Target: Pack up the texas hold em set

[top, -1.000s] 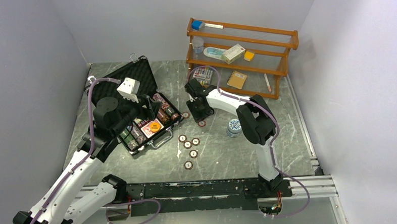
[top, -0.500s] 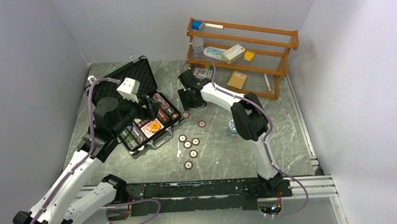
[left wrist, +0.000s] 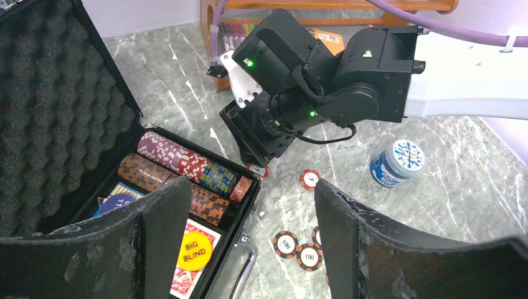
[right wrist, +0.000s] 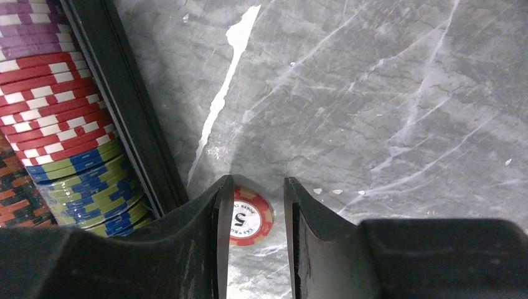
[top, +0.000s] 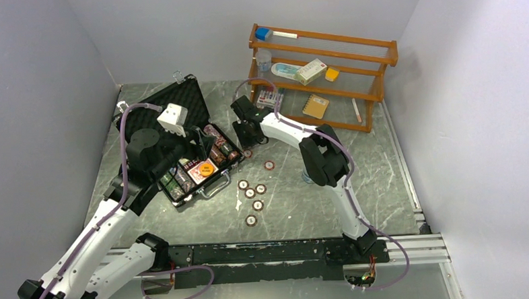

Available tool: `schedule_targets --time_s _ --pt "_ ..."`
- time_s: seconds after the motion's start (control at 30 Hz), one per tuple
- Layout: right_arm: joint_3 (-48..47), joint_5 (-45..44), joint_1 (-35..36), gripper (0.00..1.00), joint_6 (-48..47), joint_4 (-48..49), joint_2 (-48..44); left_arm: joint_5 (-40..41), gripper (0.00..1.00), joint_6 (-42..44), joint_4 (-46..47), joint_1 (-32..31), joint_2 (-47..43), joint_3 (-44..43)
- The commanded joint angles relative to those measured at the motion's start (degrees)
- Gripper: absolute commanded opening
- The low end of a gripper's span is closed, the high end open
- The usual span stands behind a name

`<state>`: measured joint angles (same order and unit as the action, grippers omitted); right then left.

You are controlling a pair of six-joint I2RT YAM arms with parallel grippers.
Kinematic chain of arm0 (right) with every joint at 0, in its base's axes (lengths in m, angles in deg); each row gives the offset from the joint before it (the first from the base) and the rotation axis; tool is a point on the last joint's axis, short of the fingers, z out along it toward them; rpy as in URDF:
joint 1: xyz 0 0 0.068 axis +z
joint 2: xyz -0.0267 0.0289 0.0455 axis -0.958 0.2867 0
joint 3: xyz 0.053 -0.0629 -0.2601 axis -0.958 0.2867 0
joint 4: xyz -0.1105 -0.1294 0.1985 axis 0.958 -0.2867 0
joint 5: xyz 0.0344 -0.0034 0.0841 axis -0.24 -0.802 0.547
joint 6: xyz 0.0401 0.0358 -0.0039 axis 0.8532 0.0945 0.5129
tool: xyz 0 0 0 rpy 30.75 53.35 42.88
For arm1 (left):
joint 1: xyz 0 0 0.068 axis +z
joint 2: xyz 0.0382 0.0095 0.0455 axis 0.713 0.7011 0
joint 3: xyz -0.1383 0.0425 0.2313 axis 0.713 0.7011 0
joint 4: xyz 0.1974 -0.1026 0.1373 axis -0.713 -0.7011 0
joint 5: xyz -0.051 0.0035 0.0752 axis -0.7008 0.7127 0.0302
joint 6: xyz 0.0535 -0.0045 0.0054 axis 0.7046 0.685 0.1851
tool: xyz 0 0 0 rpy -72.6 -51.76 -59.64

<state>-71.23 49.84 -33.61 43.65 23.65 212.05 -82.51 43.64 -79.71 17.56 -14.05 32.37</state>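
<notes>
The black case (top: 230, 166) lies open at the left, its foam lid (top: 172, 106) tipped back. It holds rows of chips (left wrist: 187, 165), a red-backed deck (left wrist: 187, 278) and the orange disc (left wrist: 195, 251). My left gripper (top: 200, 149) hovers wide open and empty over the case. My right gripper (top: 248, 135) is open just right of the case, its fingers either side of a red "5" chip (right wrist: 252, 218) lying flat on the table. A second red chip (top: 268, 165) and several brown "100" chips (top: 250, 192) lie loose on the table.
A wooden shelf (top: 322, 76) with boxes and a notebook stands at the back right. A small blue-white tub (left wrist: 397, 163) sits on the table right of the loose chips, mostly hidden behind my right arm in the top view. The case wall (right wrist: 124, 106) is close to my right gripper's left finger.
My right gripper has moved left, away from the second red chip and over to the red "5" chip beside the case. My left arm has not moved.
</notes>
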Motion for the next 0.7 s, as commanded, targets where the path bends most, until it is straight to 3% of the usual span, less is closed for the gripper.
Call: schedule_targets --time_s 0.0,0.37,0.57,0.67 --pt "1.47 0.15 1.32 0.39 -2.64 -4.94 0.67 0.20 0.76 0.63 -0.11 -0.15 -0.12 -1.02" --pt "12.83 2.84 1.82 0.35 -3.62 -9.92 -8.63 -0.15 0.76 0.46 -0.08 -0.16 -0.14 -1.09" --pt "12.39 3.33 2.03 0.52 -4.12 -13.00 -8.06 0.01 0.76 0.37 -0.21 -0.20 -0.26 -1.08" --pt "11.84 3.44 2.08 0.57 -4.46 -14.14 -7.12 0.27 0.76 0.43 -0.41 -0.20 -0.20 -1.13"
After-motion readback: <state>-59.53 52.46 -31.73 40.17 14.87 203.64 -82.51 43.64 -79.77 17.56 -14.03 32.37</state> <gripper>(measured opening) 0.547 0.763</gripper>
